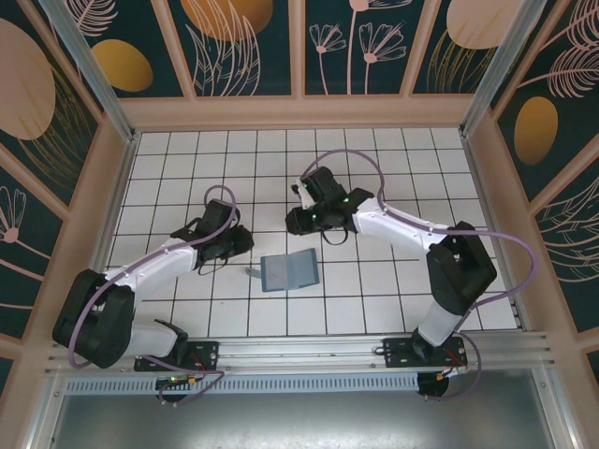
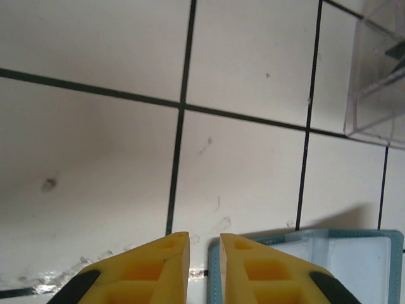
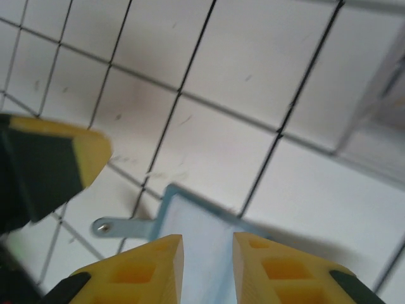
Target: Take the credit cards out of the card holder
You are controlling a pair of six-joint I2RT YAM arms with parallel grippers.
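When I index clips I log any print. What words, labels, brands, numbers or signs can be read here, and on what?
No readable text anywhere.
Card holder: plain teal, pale inside, no print.
Clear tray: no label visible.
Wall panels: flower and leaf pictures, no lettering.
Small board near the bottom of the overhead view: any marking too small to read.

Both arms stretch toward the middle, left gripper [image 1: 239, 245] nearer, right gripper [image 1: 298, 223] farther; each has jaws narrowly parted, empty.
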